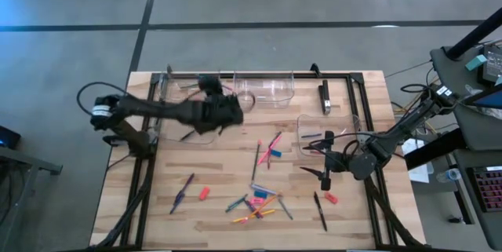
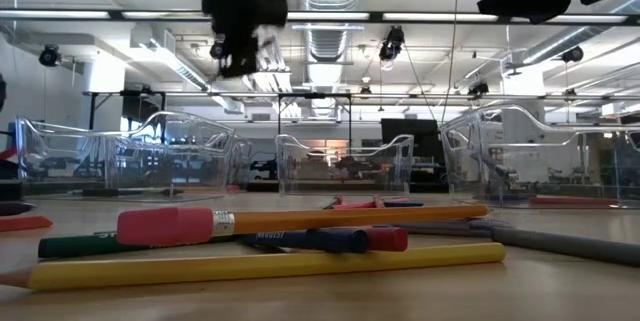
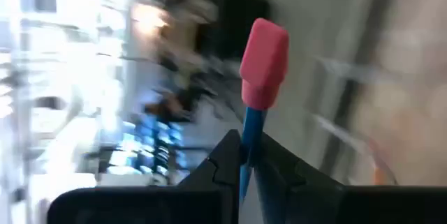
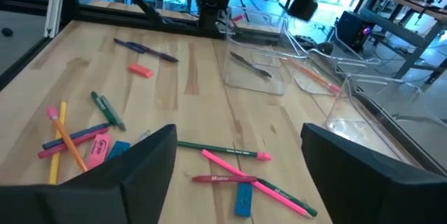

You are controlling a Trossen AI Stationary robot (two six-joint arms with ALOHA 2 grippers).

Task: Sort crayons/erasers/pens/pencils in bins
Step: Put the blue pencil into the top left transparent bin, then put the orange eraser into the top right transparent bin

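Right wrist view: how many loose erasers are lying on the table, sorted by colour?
Red or pink erasers: 2
Blue erasers: 2
Total: 4
Not counted: the pink tip of the pencil held in the left gripper.

Wooden table: clear bins along back, pencils, erasers, pens scattered in front.

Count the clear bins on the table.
4 bins: two side by side along the far edge, one partly under the left arm, one on the right side. None looks fully hidden.
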